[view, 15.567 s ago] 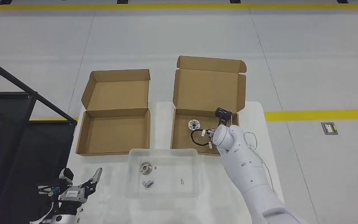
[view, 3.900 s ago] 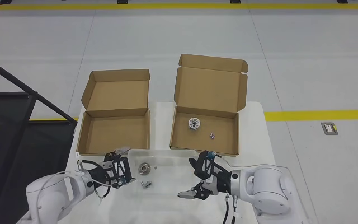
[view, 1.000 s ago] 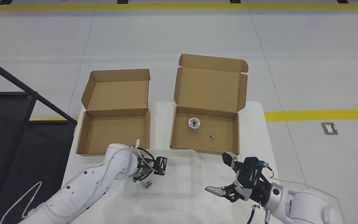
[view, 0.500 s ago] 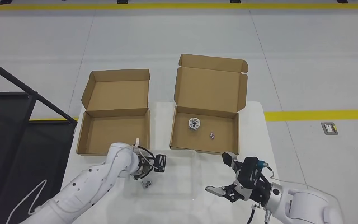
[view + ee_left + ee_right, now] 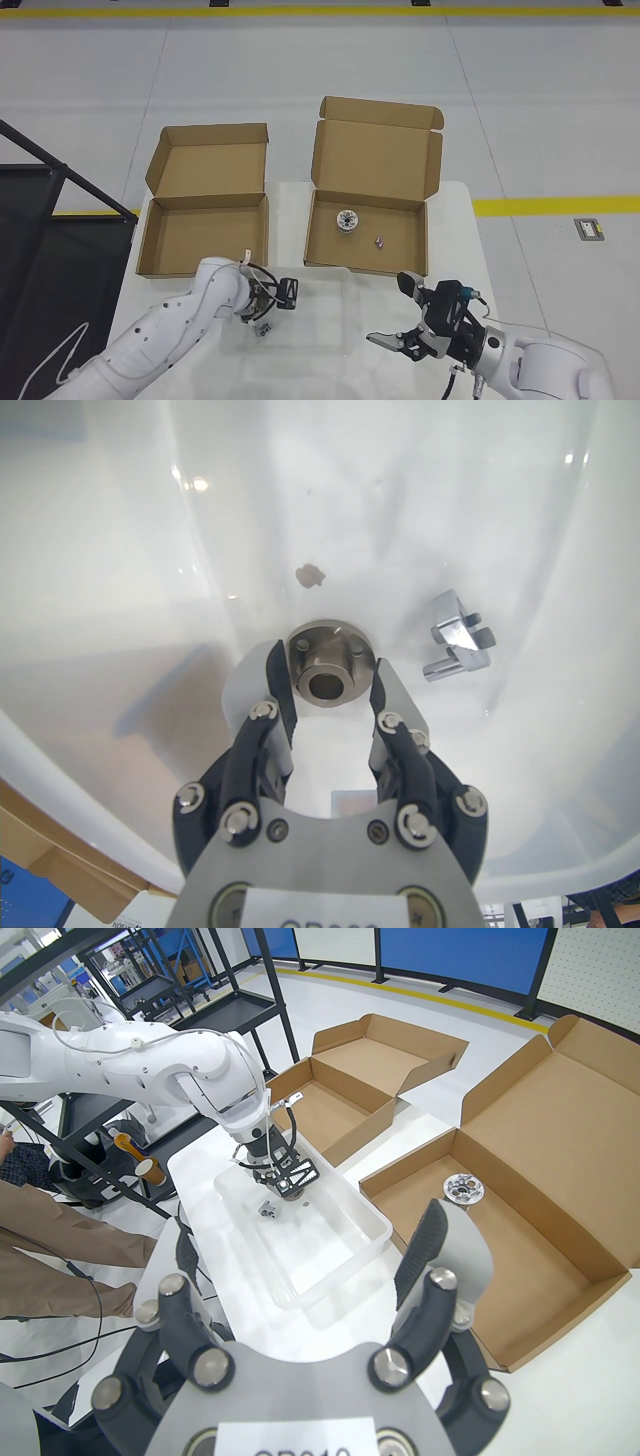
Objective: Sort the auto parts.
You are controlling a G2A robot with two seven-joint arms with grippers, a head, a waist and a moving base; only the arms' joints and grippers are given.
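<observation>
The metal hub (image 5: 327, 672) lies flat on the floor of the clear bin (image 5: 350, 300), bore facing up. Your left gripper (image 5: 327, 665) is down inside the bin, and its ribbed pads (image 5: 280, 685) are on opposite sides of the hub's flange, but the jaws are still closing and not yet gripping it. Just beside the hub, apart from it, you have a small silver bracket (image 5: 457, 640) with short pins. A tiny brown scrap (image 5: 310, 576) lies a little beyond the hub on the bin floor.

The bin stands at the near middle of the white table (image 5: 450, 230). Behind it are two open cardboard boxes, lids folded back. The left box (image 5: 200, 240) has a bare floor. The right box (image 5: 400, 250) holds a round toothed part (image 5: 346, 220) and, near it, a small screw (image 5: 379, 240).

Your right gripper (image 5: 392, 312) hangs over the table just beside the bin's right end, jaws spread wide and holding nothing.
</observation>
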